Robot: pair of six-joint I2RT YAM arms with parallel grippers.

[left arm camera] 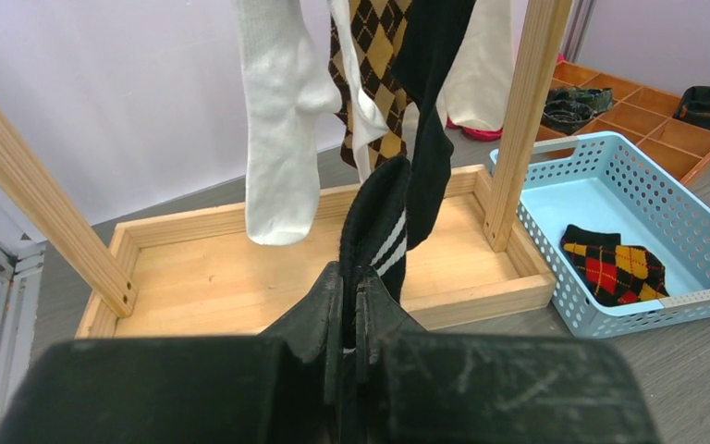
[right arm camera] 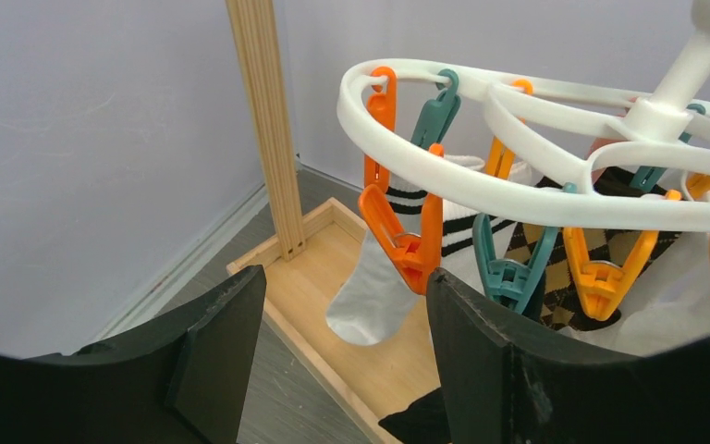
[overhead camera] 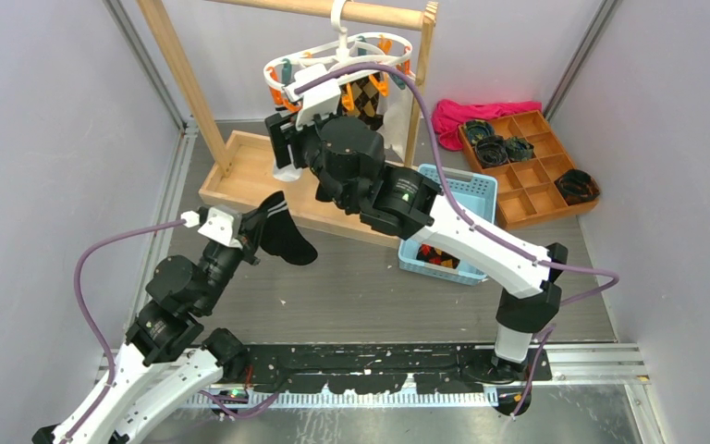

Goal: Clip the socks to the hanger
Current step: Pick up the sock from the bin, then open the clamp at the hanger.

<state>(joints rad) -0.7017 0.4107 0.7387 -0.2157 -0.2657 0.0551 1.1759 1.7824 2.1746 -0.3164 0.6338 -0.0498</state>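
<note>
Pinching a black sock close to its cuff, the left gripper is clamped tight on it. The two white stripes show just past the fingers, and the sock is held out in front of the wooden rack's base tray. Off to the right sits a blue basket with one red argyle sock inside. Further back, the right gripper has its jaws spread wide, gripping nothing, up close under the white hanger with an orange clip dangling just beyond the fingers. Hanging off that ring: a white sock, a brown argyle sock and a second black sock.
</note>
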